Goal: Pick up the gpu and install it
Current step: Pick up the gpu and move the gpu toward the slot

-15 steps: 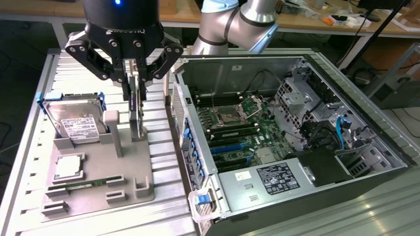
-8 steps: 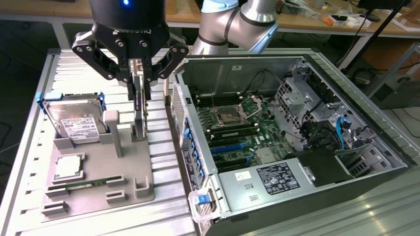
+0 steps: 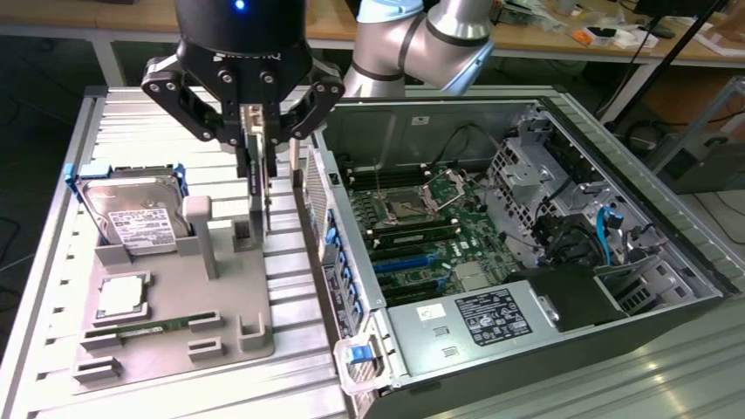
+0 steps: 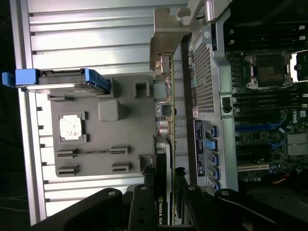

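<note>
The gpu (image 3: pixel 261 188) is a thin dark card held on edge, hanging upright from my gripper (image 3: pixel 263 140), which is shut on its top edge. It hangs over the grey parts fixture (image 3: pixel 233 297), near the fixture's upright post, just to the exterior view's left of the computer case wall. In the wrist view the gpu (image 4: pixel 166 110) runs edge-on away from my gripper (image 4: pixel 163 195), with its pale metal bracket (image 4: pixel 166 33) at the far end. I cannot tell whether its lower edge still touches the fixture.
On the fixture sit a hard drive in a blue caddy (image 3: pixel 134 218), a square processor (image 3: pixel 120 295) and a green memory stick (image 3: pixel 152 327). The open computer case (image 3: pixel 652 305) lies to the exterior view's right, with its motherboard (image 3: pixel 431 236) and blue expansion slots (image 3: pixel 407 258) exposed.
</note>
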You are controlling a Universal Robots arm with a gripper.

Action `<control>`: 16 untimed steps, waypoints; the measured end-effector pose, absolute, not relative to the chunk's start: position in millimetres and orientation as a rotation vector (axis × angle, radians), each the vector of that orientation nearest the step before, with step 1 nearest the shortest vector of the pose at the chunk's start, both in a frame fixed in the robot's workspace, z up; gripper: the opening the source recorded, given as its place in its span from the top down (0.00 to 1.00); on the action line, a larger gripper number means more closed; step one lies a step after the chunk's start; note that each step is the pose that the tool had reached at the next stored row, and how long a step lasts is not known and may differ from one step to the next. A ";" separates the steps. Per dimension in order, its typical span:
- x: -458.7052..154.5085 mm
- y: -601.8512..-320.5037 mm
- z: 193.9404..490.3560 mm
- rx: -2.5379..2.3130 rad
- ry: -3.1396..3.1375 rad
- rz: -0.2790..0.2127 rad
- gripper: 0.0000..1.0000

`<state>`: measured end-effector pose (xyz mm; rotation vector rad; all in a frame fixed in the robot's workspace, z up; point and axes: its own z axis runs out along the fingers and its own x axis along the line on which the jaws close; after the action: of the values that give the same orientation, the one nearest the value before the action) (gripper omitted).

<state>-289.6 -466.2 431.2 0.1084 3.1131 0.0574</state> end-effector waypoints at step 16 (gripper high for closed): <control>-268.0 -466.1 431.2 0.108 3.113 0.057 0.73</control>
<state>-268.0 -466.1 431.2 0.1084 3.1132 0.0575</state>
